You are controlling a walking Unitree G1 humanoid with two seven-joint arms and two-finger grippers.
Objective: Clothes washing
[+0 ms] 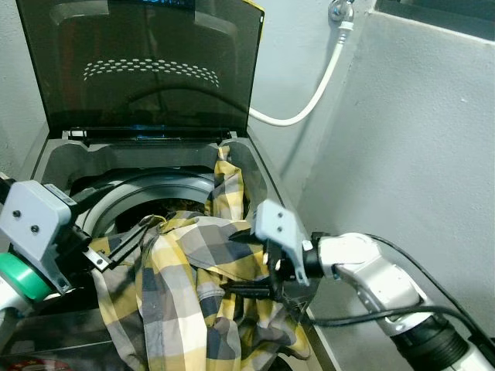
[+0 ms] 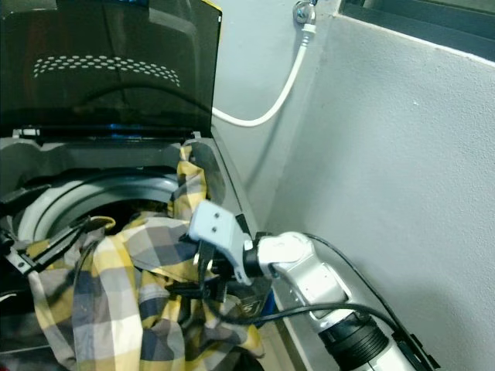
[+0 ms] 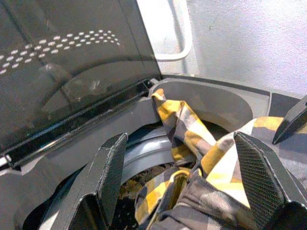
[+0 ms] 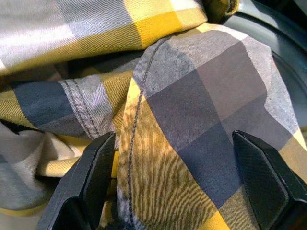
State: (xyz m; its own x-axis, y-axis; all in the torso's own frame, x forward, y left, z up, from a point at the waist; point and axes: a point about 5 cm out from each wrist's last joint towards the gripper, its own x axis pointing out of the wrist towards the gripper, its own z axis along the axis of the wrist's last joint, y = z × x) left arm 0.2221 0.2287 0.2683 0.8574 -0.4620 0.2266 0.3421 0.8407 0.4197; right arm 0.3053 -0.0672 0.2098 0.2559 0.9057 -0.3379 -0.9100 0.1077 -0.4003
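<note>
A yellow, grey and white plaid shirt (image 1: 182, 263) hangs over the front rim of the top-loading washing machine (image 1: 261, 176), with one end trailing up the right side of the drum (image 1: 128, 202). At the shirt's left edge, my left gripper (image 1: 97, 232) is open and part of the cloth lies between its fingers (image 3: 112, 167). My right gripper (image 1: 241, 263) reaches in from the right. It is open too, its fingers (image 4: 98, 172) spread wide over a fold of the shirt (image 4: 192, 110).
The dark tinted lid (image 1: 147, 69) stands upright behind the drum. A white hose (image 1: 309, 104) runs from a wall tap down behind the machine. A grey wall (image 1: 418, 154) lies close on the right, and black cables trail from my right arm.
</note>
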